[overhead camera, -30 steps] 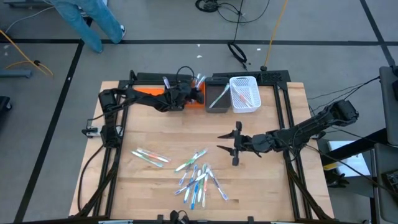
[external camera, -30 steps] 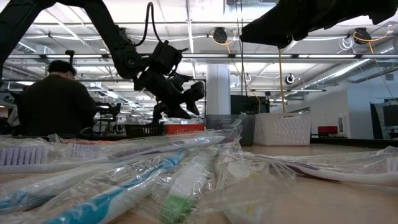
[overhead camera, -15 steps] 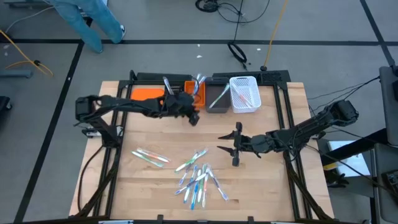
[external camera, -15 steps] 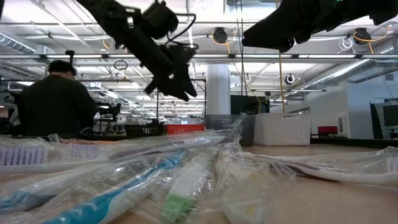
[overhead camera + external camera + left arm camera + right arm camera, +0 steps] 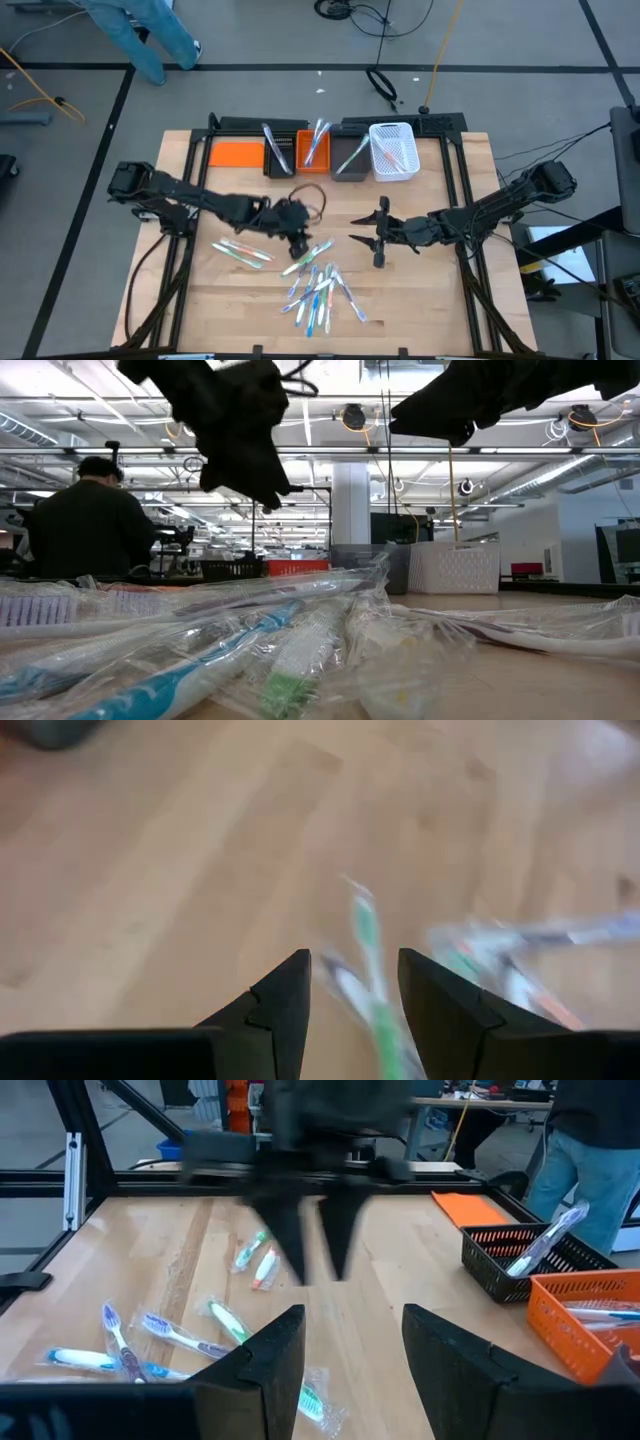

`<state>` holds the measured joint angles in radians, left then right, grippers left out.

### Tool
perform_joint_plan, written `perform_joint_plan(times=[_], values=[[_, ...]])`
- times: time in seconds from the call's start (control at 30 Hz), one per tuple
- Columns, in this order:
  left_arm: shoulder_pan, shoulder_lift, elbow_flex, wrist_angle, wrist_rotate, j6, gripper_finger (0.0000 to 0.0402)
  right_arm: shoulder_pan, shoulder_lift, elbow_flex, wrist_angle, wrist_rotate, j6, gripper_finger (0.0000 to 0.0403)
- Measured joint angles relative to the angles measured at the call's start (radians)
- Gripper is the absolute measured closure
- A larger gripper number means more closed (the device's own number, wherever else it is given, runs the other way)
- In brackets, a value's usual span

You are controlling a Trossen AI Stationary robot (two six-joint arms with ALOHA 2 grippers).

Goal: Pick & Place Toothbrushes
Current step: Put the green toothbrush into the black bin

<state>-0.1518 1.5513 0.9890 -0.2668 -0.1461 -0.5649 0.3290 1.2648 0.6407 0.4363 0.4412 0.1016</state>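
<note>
High view: the left gripper (image 5: 298,232) hangs over the table centre, at the twelve o'clock edge of the loose pile of toothbrushes (image 5: 318,285). Two more wrapped brushes (image 5: 240,251) lie apart at the pile's nine o'clock. More brushes stand in the black bin (image 5: 279,150), orange bin (image 5: 313,147), grey bin (image 5: 351,158) and white basket (image 5: 393,152) along the table's twelve o'clock edge.

Left gripper: released, nothing held; the left wrist view shows its fingers (image 5: 286,995) parted with a green-handled brush (image 5: 368,945) lying on the wood just beyond them.

Right gripper (image 5: 366,231): likewise spread and holding nothing, poised at the pile's one o'clock, pointing toward nine o'clock.

Step in hand, by judgement: reaching for the next brush. To do it well, the fingers should straddle one brush across its length, chosen from the pile's edge where wrappers do not overlap, and descend squarely before closing. The shiny wrappers are likely to slip or drag a neighbour along.

Pose: the left arm (image 5: 190,201) runs low from its base at nine o'clock, stretched nearly straight toward the centre, wrist tipped downward. The right arm (image 5: 490,212) extends from three o'clock, also low and long.
</note>
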Motion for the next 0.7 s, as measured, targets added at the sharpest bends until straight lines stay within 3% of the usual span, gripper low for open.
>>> perform_joint_plan(times=[0.3,0.7], values=[[-0.189,0.062,-0.001,-0.033,-0.173,-0.103,0.0250,0.000,0.000,0.000,-0.002,-0.001,0.044,0.0243],[-0.230,0.200,-0.001,-0.053,-0.131,-0.241,0.0250,0.000,0.000,0.000,-0.014,-0.001,0.052,0.0243]])
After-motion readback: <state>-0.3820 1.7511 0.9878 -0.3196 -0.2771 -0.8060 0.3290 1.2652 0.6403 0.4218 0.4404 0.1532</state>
